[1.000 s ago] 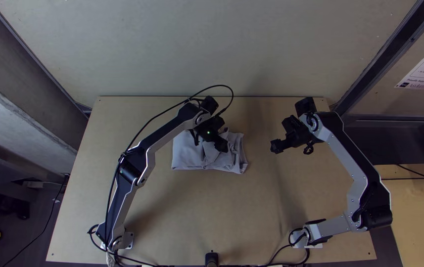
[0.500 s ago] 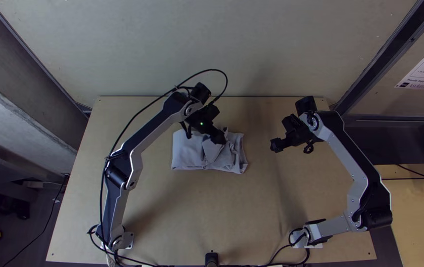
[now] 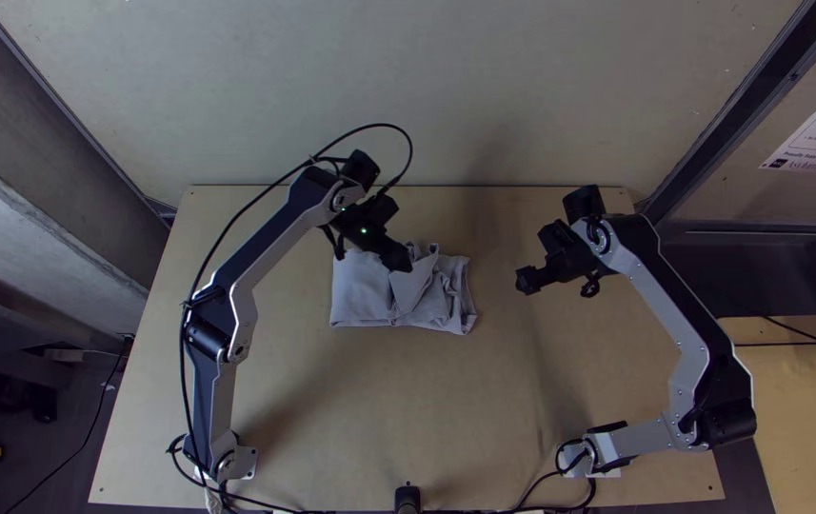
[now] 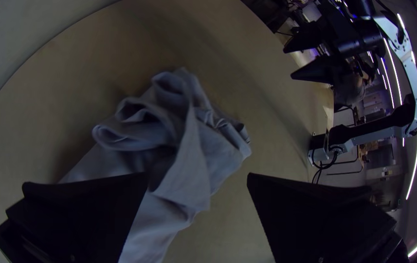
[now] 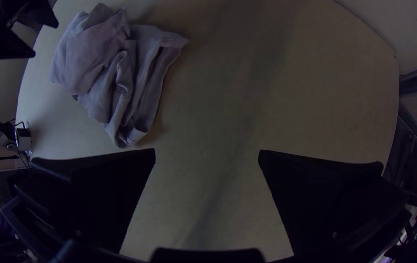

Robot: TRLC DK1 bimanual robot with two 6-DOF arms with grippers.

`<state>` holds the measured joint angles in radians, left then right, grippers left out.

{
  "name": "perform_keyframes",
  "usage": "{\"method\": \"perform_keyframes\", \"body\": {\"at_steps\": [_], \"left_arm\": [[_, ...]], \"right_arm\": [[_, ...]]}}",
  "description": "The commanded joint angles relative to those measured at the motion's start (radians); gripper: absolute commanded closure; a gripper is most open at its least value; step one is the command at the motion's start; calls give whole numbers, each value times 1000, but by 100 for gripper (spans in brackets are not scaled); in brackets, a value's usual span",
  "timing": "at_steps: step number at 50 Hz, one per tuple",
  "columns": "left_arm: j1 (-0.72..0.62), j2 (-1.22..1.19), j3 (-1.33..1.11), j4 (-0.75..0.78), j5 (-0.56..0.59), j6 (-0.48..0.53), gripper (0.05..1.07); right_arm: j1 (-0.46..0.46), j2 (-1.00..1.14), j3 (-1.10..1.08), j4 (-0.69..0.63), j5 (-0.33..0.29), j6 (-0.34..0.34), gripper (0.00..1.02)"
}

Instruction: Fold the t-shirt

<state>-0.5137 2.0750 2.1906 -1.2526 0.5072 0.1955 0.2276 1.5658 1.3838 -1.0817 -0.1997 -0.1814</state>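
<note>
My left gripper point(image 3: 398, 259) hangs above the far part of the grey t-shirt point(image 3: 360, 295), which lies in a compact bundle, flat at its left and bunched at its right. In the left wrist view, my left gripper point(image 4: 197, 178) stands open, with the t-shirt point(image 4: 198, 165) below and its loose folds standing up. My right gripper point(image 3: 526, 281) is to the right of the cloth, apart from it. It is open and holds nothing in the right wrist view, where my right gripper point(image 5: 207, 152) has bare table between its fingers and the t-shirt point(image 5: 91, 58) lies off to one side.
The light wooden table point(image 3: 408, 409) extends around the cloth, with a wall point(image 3: 408, 95) behind its far edge. A small black device point(image 3: 408, 499) stands at the near edge. Cables run beside both arm bases.
My left gripper has moved left and slightly toward the far edge, uncovering more of the cloth's right part. The t-shirt lies where it was. My right gripper has shifted very slightly left.
</note>
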Motion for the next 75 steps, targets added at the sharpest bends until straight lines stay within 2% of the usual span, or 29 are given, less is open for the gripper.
{"method": "perform_keyframes", "body": {"at_steps": [1,16,25,39,60,75], "left_arm": [[32,-59,-48,-24,-10,30,9],[64,-119,-224,108,-124,30,9],[57,-197,-388,251,-184,30,10],[40,-303,-588,386,-283,70,10],[38,-398,-804,591,-325,81,10],[-20,-383,-775,682,-328,-10,10]], "right_arm": [[21,-23,8,-3,-3,28,5],[33,-24,3,-3,-3,33,5],[35,-27,-2,-3,-3,33,5],[55,-27,4,-3,-3,33,5],[70,-35,-5,-3,-3,33,5],[67,-53,-37,-3,-3,25,5]]}}
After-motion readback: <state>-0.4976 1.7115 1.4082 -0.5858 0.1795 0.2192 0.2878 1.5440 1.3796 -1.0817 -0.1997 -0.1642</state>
